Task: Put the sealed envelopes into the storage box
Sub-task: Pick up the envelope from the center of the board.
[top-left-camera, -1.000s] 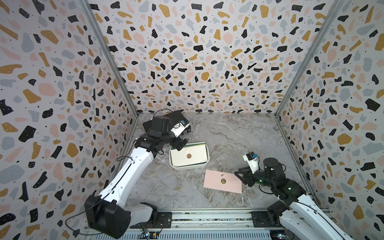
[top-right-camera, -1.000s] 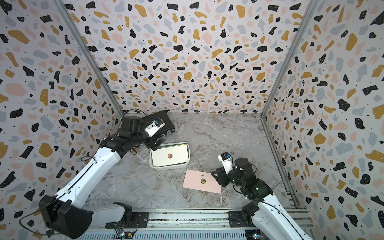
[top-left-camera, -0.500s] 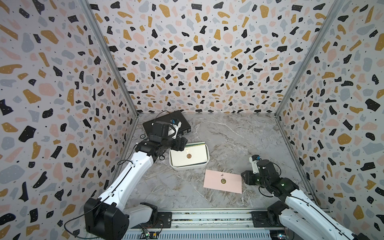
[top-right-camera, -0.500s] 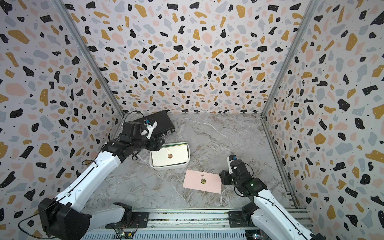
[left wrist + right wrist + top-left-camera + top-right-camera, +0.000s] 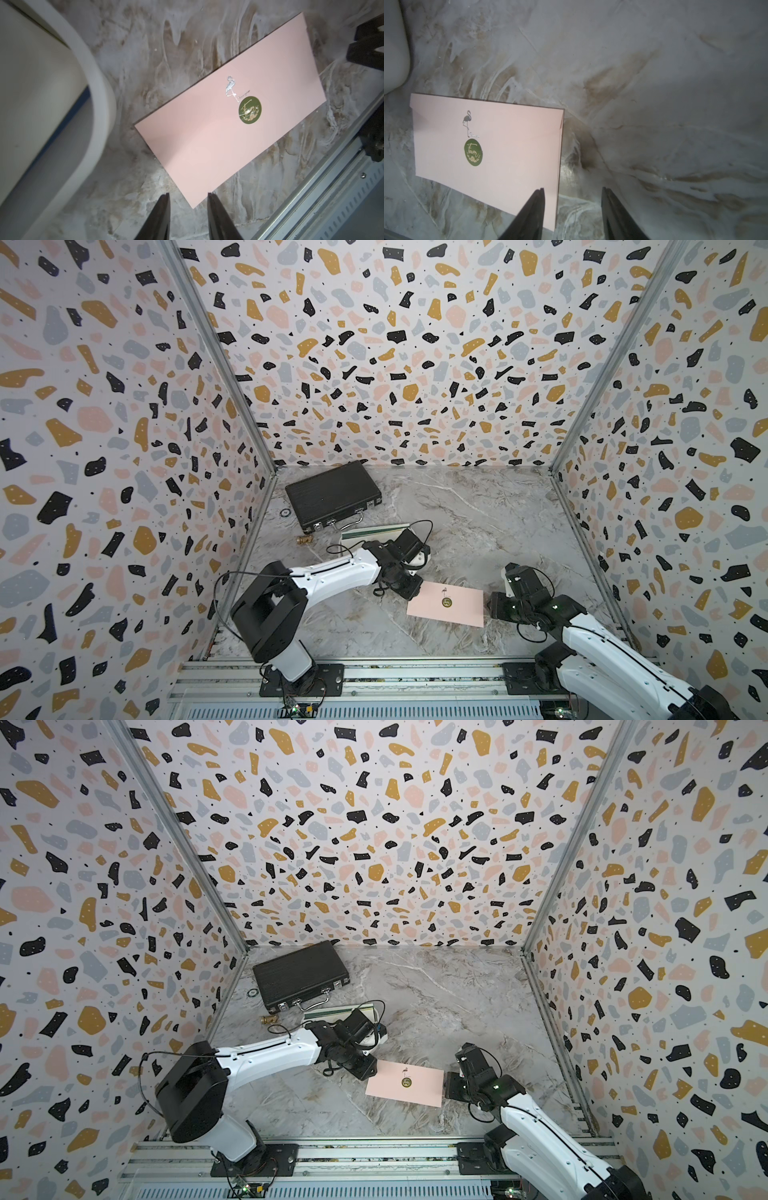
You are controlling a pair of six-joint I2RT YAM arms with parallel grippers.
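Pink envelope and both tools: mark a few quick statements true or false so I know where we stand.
1. The pink envelope lies flat on the marble tabletop, outside the storage box. True.
2. The left tool is clamped on the envelope. False: its jaws stand apart, with an envelope corner ungripped at their tips.
3. The right tool has its jaws apart at the envelope's short edge. True.
4. The seal sticker is red. False: it is dark green with gold lettering.
5. The black briefcase is shut. True.
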